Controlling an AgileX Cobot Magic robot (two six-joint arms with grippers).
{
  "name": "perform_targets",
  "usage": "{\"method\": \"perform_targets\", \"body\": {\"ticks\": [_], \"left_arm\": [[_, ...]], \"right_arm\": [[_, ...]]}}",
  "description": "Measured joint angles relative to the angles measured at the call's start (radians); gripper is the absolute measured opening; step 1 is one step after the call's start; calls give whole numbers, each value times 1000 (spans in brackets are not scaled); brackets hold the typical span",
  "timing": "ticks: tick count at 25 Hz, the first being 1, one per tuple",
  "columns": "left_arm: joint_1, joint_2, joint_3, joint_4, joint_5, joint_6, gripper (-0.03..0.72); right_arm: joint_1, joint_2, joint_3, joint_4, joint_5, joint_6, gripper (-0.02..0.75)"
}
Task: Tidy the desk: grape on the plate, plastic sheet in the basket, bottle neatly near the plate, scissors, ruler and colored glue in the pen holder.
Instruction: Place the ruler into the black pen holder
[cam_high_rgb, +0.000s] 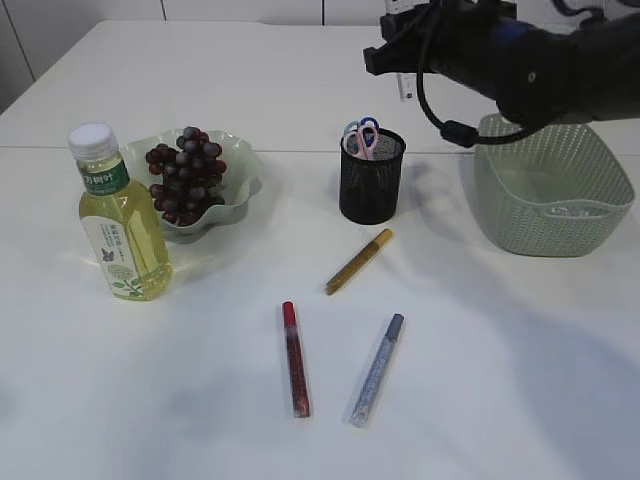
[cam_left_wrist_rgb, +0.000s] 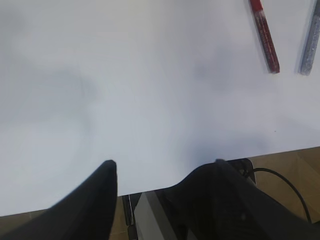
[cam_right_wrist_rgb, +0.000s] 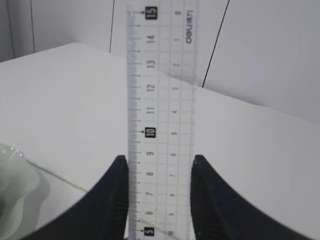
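In the exterior view, I am holding the right gripper (cam_high_rgb: 402, 48) up high, above and just behind the black pen holder (cam_high_rgb: 371, 178). The pen holder is standing near the middle of the table, with the scissors (cam_high_rgb: 361, 134) already inside it. I think I should be bringing the gripper right over the opening before going down.

In the left wrist view, the left gripper (cam_left_wrist_rgb: 162, 167) is hanging open with nothing in it, over the front edge of the table. The red glue (cam_left_wrist_rgb: 264, 35) is lying near it.

In the right wrist view, the right gripper's fingers (cam_right_wrist_rgb: 117, 195) are squeezing the clear ruler (cam_right_wrist_rgb: 160, 100) by its two long sides. I should be keeping it straight so it is not tipping.
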Motion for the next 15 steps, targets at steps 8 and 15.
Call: {"method": "perform_targets", "body": {"ticks": [8, 15], "left_arm": [[0, 0, 0, 22, -20, 0, 435], [0, 0, 0, 32, -24, 0, 435]], "right_arm": [[0, 98, -19, -98, -111, 100, 286], [0, 170, -99, -125, -111, 108, 286]]}}
